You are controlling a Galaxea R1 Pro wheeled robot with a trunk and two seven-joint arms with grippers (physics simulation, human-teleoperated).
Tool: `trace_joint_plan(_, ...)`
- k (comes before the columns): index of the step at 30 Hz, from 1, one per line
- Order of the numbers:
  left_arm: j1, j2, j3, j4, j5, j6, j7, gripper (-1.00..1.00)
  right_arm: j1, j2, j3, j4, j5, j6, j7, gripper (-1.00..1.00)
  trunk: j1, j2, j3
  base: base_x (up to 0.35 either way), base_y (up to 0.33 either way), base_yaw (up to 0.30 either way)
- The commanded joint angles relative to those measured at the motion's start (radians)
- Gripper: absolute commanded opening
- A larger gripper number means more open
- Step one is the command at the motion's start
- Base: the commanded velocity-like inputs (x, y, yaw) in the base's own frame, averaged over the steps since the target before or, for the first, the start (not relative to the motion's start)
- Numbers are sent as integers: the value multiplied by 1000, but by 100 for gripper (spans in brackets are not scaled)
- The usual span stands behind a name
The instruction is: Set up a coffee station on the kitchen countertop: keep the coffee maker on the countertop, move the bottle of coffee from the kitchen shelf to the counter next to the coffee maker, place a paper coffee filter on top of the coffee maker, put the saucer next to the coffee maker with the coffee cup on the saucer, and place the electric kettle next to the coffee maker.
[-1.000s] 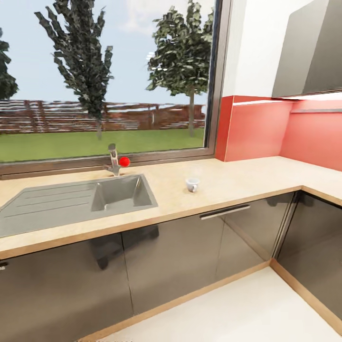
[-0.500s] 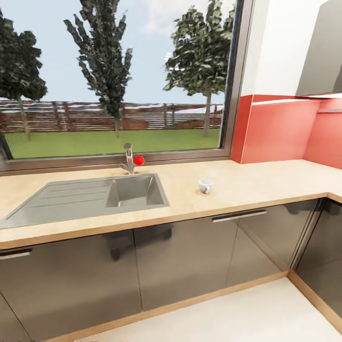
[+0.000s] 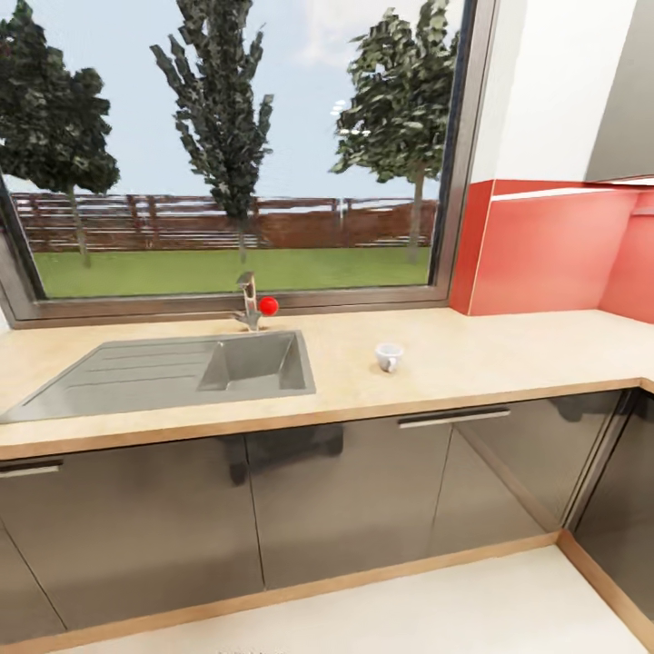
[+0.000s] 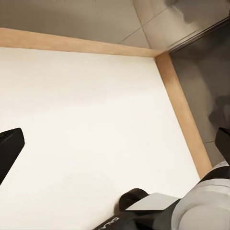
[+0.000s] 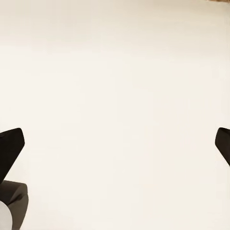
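Note:
A small white coffee cup (image 3: 389,356) stands alone on the beige countertop (image 3: 509,354), to the right of the sink. In the left wrist view my left gripper (image 4: 116,146) is open, its dark fingertips (image 4: 9,148) far apart over the white floor near a wooden plinth. The right wrist view has my right gripper (image 5: 117,146) open too, with fingertips (image 5: 10,147) at the picture's edges and bare white floor between them. Nothing is held in either gripper.
A steel sink (image 3: 254,361) with a drainboard and a faucet (image 3: 247,302) with a red knob sit under the wide window. Dark cabinet fronts (image 3: 345,490) run below the counter, which turns a corner at the right by the red backsplash (image 3: 545,254).
The whole head picture has slid to the right and levelled, so the camera has turned left. The cup and the sink stand as before on the counter.

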Motion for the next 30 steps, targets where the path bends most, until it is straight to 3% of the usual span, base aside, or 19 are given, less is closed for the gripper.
trace_joint_plan(1, -1, 0, -8, 1, 6, -9, -1, 100, 0, 1, -7, -1, 11, -6, 5, 100, 0, 0, -1, 0, -33, 259)
trace_joint_plan(11, -2, 0, -9, 1, 6, -9, -2, 100, 0, 1, -7, -1, 11, -6, 5, 100, 0, 0, -1, 0, -100, 203)
trace_joint_plan(18, -1, 0, -9, 1, 6, -9, -2, 100, 0, 0, -7, -1, 11, -5, 6, 100, 0, 0, -1, 0, -239, 13)
trace_joint_plan(30, -1, 0, -7, 1, 6, -9, -2, 100, 0, 1, -7, -4, 4, -1, 53, 100, 0, 0, -1, 0, -22, 1)
